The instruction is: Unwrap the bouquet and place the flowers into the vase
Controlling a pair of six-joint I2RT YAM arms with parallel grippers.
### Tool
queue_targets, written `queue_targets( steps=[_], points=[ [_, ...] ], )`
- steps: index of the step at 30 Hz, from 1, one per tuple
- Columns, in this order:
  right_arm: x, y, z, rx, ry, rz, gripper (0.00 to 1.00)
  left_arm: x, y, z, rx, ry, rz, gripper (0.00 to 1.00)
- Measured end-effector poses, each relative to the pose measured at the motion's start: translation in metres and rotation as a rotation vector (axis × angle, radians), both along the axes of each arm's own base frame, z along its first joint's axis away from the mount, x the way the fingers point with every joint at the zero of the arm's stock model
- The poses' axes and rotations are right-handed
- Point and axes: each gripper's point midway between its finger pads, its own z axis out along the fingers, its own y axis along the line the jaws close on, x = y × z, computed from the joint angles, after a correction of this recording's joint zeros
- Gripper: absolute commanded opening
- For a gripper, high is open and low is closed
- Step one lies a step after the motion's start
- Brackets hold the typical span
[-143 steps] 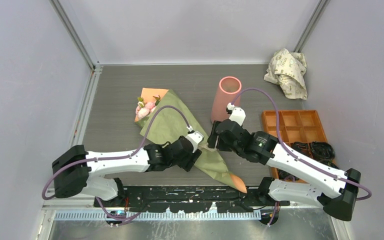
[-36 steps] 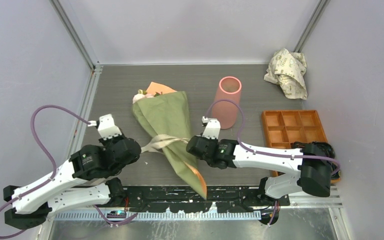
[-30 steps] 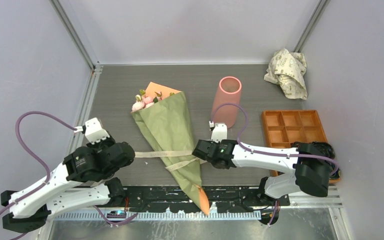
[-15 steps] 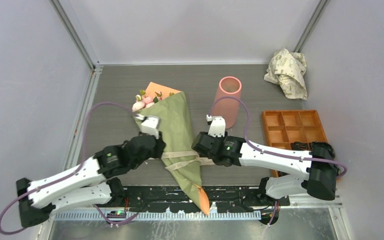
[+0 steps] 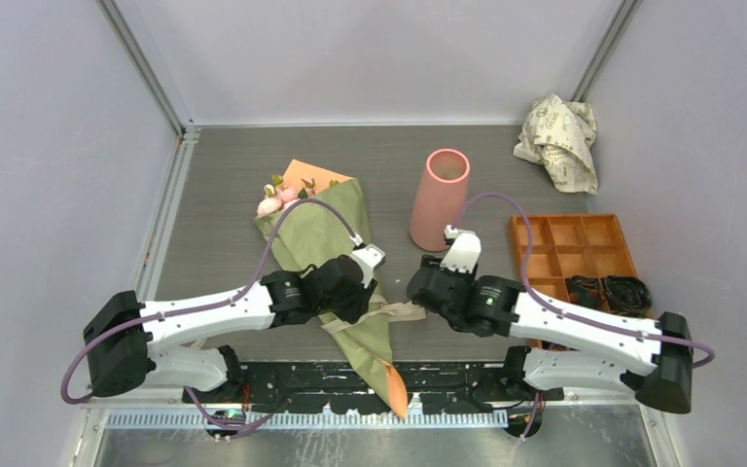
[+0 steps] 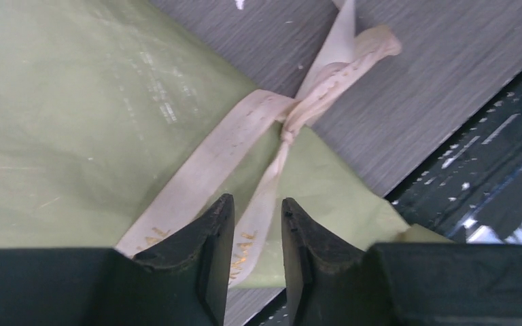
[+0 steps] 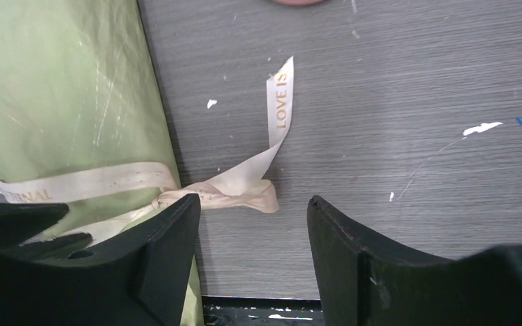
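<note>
grey wood-grain table (image 5: 224,195), closed in by pale walls, carries everything we see. from the left we meet the bouquet (image 5: 323,233) first. it lies flat, its long axis running from far-left to near-right. the wide end points away from the arms and a little left, with the flowers (image 5: 278,200) showing there beside a corner of orange paper. the narrow orange tip points at the near edge and overhangs the black base rail. a beige ribbon (image 6: 204,180) is still bound round the olive-green cone, knotted at the cone's right edge.

the left gripper (image 6: 253,204) hangs over that band, its fingers a narrow way apart and clamped on nothing. one thin ribbon strand runs under the gap, and we cannot tell whether the tips touch it. the right gripper (image 7: 250,204) sits just beside the cone's right edge over bare table, jaws wide apart and holding nothing. the knot and a small loop lie just ahead of it, and a loose tail printed "love is" points toward the vase (image 5: 440,199).

the vase stands upright, mouth up, right of the bouquet and apart from it. further right sits the orange compartment tray (image 5: 574,218), and in the far-right corner the crumpled cream printed paper (image 5: 559,141).
</note>
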Motion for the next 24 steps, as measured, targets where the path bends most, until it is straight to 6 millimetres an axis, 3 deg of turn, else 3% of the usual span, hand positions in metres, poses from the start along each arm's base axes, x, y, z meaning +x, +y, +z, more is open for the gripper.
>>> queue_targets(
  steps=[3, 7, 16, 24],
  points=[
    [-0.001, -0.013, 0.014, 0.042, -0.04, -0.028, 0.65, -0.005, -0.009, 0.003, -0.032, 0.016, -0.042, 0.46],
    [-0.001, -0.023, 0.022, 0.059, -0.064, -0.048, 0.65, -0.011, -0.018, 0.0, -0.053, 0.043, -0.083, 0.48],
    [-0.003, -0.03, 0.026, 0.076, -0.076, -0.056, 0.65, -0.016, -0.021, -0.049, 0.059, 0.129, -0.11, 0.42],
    [-0.003, -0.032, 0.03, 0.094, -0.088, -0.058, 0.64, -0.013, -0.019, -0.068, 0.106, 0.139, -0.088, 0.06]
  ],
)
